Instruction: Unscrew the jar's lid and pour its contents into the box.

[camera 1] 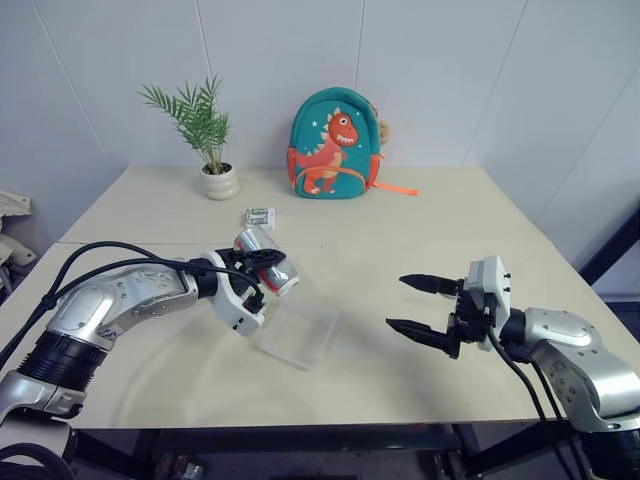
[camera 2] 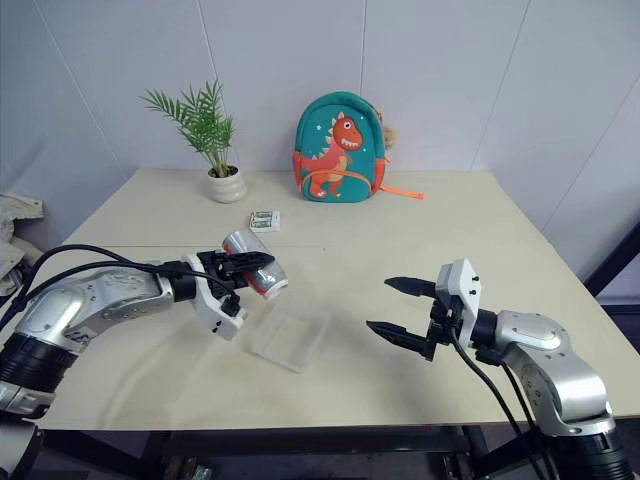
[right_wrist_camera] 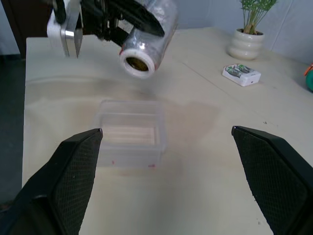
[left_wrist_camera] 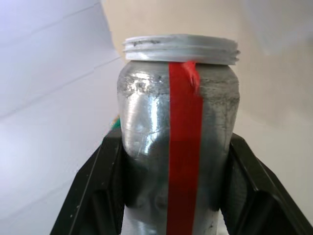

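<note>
Your right end effector (camera 1: pixel 413 304) hangs wide open, holding nothing, beside the shallow clear plastic box (camera 1: pixel 297 333) on the beige tabletop (camera 1: pixel 440 225). Your left end effector (camera 1: pixel 262 262) clamps the silvery red-striped jar (camera 1: pixel 268 261), tipped lidless above the box.

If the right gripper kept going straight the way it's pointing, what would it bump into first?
Probably the box: the open right gripper points at it over bare table. The tilted jar hangs higher, likely missed.
</note>
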`<state>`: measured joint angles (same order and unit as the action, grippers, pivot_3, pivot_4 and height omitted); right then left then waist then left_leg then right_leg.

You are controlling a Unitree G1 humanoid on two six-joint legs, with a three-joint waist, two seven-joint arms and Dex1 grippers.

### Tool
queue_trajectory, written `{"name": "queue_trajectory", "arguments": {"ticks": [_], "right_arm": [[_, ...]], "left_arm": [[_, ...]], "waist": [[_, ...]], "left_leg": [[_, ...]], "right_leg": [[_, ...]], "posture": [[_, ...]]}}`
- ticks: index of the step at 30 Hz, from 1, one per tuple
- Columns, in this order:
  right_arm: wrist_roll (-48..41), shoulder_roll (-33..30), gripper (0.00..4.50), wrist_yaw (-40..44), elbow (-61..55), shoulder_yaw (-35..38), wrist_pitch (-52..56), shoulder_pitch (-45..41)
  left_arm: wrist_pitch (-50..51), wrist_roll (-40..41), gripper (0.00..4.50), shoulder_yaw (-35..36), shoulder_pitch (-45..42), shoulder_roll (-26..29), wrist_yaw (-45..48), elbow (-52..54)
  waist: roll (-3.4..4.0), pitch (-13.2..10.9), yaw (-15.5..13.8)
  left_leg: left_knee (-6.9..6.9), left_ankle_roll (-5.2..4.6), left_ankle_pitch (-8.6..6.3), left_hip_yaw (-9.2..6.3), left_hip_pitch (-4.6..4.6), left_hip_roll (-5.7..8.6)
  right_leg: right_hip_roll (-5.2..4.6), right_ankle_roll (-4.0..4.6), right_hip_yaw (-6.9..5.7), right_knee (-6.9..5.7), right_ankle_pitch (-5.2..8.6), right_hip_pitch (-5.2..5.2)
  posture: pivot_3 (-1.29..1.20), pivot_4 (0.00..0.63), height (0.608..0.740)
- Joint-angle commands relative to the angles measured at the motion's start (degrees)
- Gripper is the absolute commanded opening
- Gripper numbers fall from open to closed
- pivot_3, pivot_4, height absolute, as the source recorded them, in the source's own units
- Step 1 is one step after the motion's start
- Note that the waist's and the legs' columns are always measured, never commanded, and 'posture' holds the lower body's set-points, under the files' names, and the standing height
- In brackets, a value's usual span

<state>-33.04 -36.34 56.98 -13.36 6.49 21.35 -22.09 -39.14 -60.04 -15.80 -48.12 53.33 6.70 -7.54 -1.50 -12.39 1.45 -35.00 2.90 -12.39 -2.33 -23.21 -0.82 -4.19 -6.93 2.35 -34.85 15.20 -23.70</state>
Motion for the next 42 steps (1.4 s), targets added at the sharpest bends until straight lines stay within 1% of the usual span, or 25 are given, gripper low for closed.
{"name": "queue_trajectory", "arguments": {"ticks": [1, 3, 5, 9, 14, 16, 18, 21, 24, 26, 27, 29, 33, 35, 38, 42], "right_arm": [[-0.78, 2.00, 4.47, -2.10, -1.30, -0.09, -0.46, -1.94], [-0.88, 3.01, 4.47, -2.81, -1.19, -0.31, -0.16, -2.51], [-0.59, 3.43, 4.47, -2.99, -0.62, -0.54, -0.23, -2.94], [-0.29, 3.47, 4.47, -2.16, 2.03, -0.80, -0.92, -4.52], [0.07, 4.26, 4.47, -1.43, 4.27, -1.59, -1.64, -6.30], [0.14, 4.29, 4.47, -0.91, 4.67, -1.70, -1.57, -6.50], [0.17, 4.22, 4.47, -0.56, 4.97, -1.54, -1.59, -6.50], [0.28, 4.22, 4.47, -0.35, 5.24, -1.53, -1.60, -6.46], [0.12, 4.01, 4.47, -0.32, 4.92, -1.39, -1.35, -6.05], [-0.12, 3.69, 4.47, -0.29, 4.52, -1.12, -1.02, -5.70], [-0.26, 3.55, 4.47, -0.29, 4.29, -1.01, -0.83, -5.60], [-0.70, 3.21, 4.47, -0.31, 3.69, -0.72, -0.24, -5.54], [-1.21, 3.27, 4.47, -0.76, 2.52, -1.24, 1.10, -6.36], [-1.54, 3.33, 4.47, -0.73, 1.87, -1.40, 1.77, -6.86], [-1.56, 3.44, 4.47, -0.65, 1.71, -1.60, 2.21, -7.82], [-0.86, 4.10, 4.47, -0.74, 2.31, -2.25, 2.06, -9.13]], "left_arm": [[4.36, -9.11, 2.06, -1.64, -3.54, -1.93, -9.43, -0.80], [6.27, -11.18, 2.06, -2.57, -3.93, -3.46, -11.75, -0.65], [6.94, -10.43, 2.06, -3.10, -3.13, -4.37, -10.38, -0.41], [6.53, -8.18, 2.06, -1.64, 0.80, -2.30, -9.26, 3.73], [7.43, -6.27, 2.06, 1.06, 2.67, 0.29, -8.95, 4.63], [8.34, -2.04, 2.06, 3.13, 3.99, 0.23, -6.81, 4.54], [7.87, 0.02, 2.06, 4.30, 5.20, 0.61, -6.30, 5.50], [11.95, 12.90, 2.06, 9.13, 9.51, -2.37, 0.29, 6.63], [20.90, 27.29, 2.06, 14.80, 13.95, -7.60, 7.38, 9.31], [33.77, 38.45, 2.06, 19.62, 16.31, -13.72, 12.96, 11.98], [39.47, 42.33, 2.06, 21.71, 17.10, -16.23, 14.64, 13.09], [49.47, 48.68, 2.06, 26.13, 18.01, -21.07, 15.19, 15.06], [58.24, 57.28, 2.06, 34.12, 18.57, -26.94, 11.63, 13.95], [59.25, 60.53, 2.06, 37.34, 18.37, -28.87, 9.57, 12.09], [57.07, 62.65, 2.06, 39.61, 18.27, -29.53, 7.26, 8.22], [52.50, 64.00, 2.06, 41.12, 17.57, -28.77, 4.93, -0.33]], "waist": [[0.00, 0.00, 0.01], [0.00, 0.00, 0.00], [0.00, 0.00, 0.00], [0.00, 0.00, 0.51], [0.00, 0.00, 0.15], [0.01, 0.00, 0.11], [0.01, 0.00, 0.10], [0.01, 0.00, 0.13], [0.01, 0.01, 0.19], [0.01, 0.00, 0.12], [0.01, 0.01, 0.11], [0.00, 0.00, 0.16], [0.00, 0.00, 0.32], [0.00, 0.00, 0.24], [0.00, 0.01, 0.20], [-0.01, 0.01, 0.11]], "left_leg": [[-0.02, -0.01, -0.01, 0.00, 0.00, 0.01], [-0.05, -0.03, -0.01, 0.00, 0.01, 0.02], [-0.05, -0.03, -0.01, 0.00, 0.02, 0.03], [-0.01, -0.05, -0.08, 0.03, 0.03, 0.00], [-0.07, -0.06, -0.08, 0.04, 0.03, -0.01], [-0.10, -0.06, -0.08, 0.05, 0.04, 0.01], [-0.13, -0.06, -0.08, 0.04, 0.05, 0.01], [-0.12, -0.06, -0.08, 0.04, 0.04, 0.01], [-0.13, -0.06, -0.08, 0.05, 0.08, 0.00], [-0.18, -0.06, -0.08, 0.04, 0.09, -0.02], [-0.22, -0.06, -0.08, 0.01, 0.09, -0.02], [-0.32, -0.06, -0.07, 0.00, 0.12, -0.01], [-0.44, -0.05, -0.06, -0.02, 0.17, -0.06], [-0.48, -0.05, -0.06, -0.06, 0.18, -0.06], [-0.56, -0.04, -0.06, -0.06, 0.17, -0.06], [-0.59, -0.04, -0.06, -0.06, 0.16, -0.04]], "right_leg": [[0.00, -0.02, 0.01, -0.01, -0.01, 0.01], [0.00, -0.06, 0.03, -0.04, -0.03, 0.02], [0.00, -0.08, 0.04, -0.14, -0.04, 0.01], [0.01, -0.07, 0.10, -0.23, -0.04, -0.06], [0.02, -0.05, 0.11, -0.42, -0.02, -0.13], [0.01, -0.05, 0.15, -0.46, -0.02, -0.12], [0.01, -0.05, 0.15, -0.48, -0.02, -0.11], [0.01, -0.04, 0.16, -0.50, -0.01, -0.11], [0.01, 0.00, 0.18, -0.60, 0.01, -0.12], [0.02, 0.02, 0.16, -0.67, 0.02, -0.13], [0.04, 0.02, 0.15, -0.70, 0.03, -0.13], [0.06, 0.02, 0.16, -0.78, 0.02, -0.10], [0.14, 0.03, 0.17, -0.80, 0.02, -0.05], [0.16, 0.03, 0.17, -0.81, 0.02, -0.05], [0.15, 0.03, 0.18, -0.79, 0.02, -0.02], [0.14, 0.02, 0.17, -0.73, 0.02, 0.02]], "posture": [[0.00, 0.150, 0.740], [0.00, 0.150, 0.740], [0.00, 0.150, 0.740], [0.00, 0.150, 0.740], [0.00, 0.150, 0.740], [0.00, 0.150, 0.740], [0.00, 0.150, 0.740], [0.00, 0.150, 0.740], [0.00, 0.150, 0.740], [0.00, 0.150, 0.740], [0.00, 0.150, 0.740], [0.00, 0.150, 0.740], [0.00, 0.150, 0.740], [0.00, 0.150, 0.740], [0.00, 0.150, 0.740], [0.00, 0.150, 0.740]]}}
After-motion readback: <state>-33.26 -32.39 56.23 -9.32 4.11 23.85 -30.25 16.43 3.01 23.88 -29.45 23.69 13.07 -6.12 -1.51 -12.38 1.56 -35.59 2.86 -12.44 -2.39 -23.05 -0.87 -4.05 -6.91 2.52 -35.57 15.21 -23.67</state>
